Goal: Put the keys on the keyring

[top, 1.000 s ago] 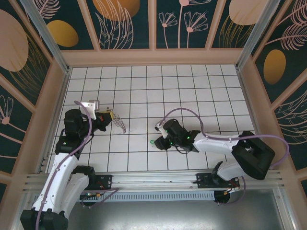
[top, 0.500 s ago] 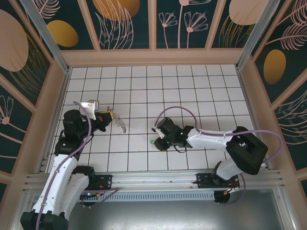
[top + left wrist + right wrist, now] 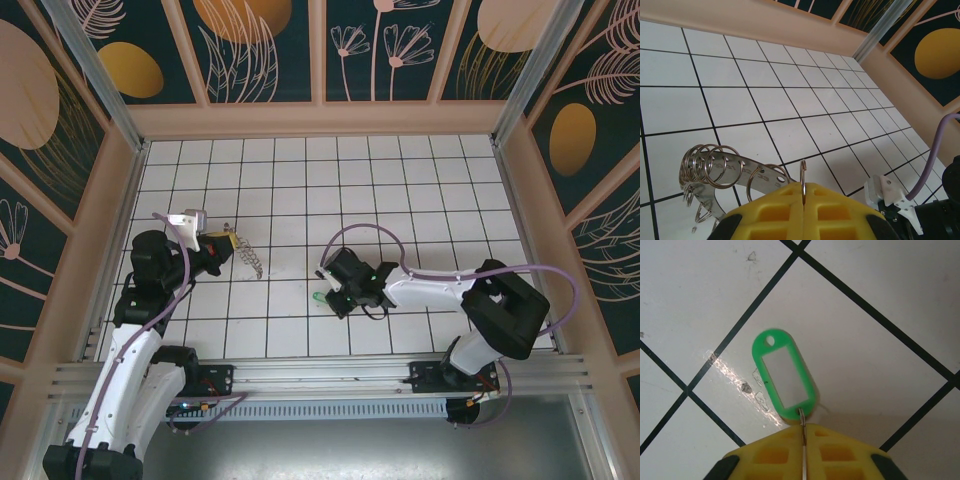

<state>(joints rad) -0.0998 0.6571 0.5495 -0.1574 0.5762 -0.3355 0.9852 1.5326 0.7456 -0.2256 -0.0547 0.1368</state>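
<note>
The key is a small green tag (image 3: 785, 375) with a clear window; it hangs from a thin silvery ring. My right gripper (image 3: 804, 432) is shut on that ring, with the tag sticking out ahead of the yellow fingers, low over a white tile. From above, the green tag (image 3: 317, 296) sits at the tip of the right gripper (image 3: 335, 297), mid-floor. The keyring (image 3: 715, 162) is a curved metal strip carrying several silvery loops. My left gripper (image 3: 804, 192) is shut on one upright loop (image 3: 803, 172) of it. The keyring (image 3: 252, 258) dangles from the left gripper (image 3: 228, 243).
White tiled floor (image 3: 400, 190) with black grid lines, ringed by a beige raised rim (image 3: 320, 120) and decorated walls. A shiny scuffed patch (image 3: 735, 377) marks the tile beside the tag. A purple cable (image 3: 440, 283) loops along the right arm. About two tiles separate the grippers.
The right gripper has closed on the green tag's ring, and its arm has swung left behind it. The left arm and keyring have stayed put.
</note>
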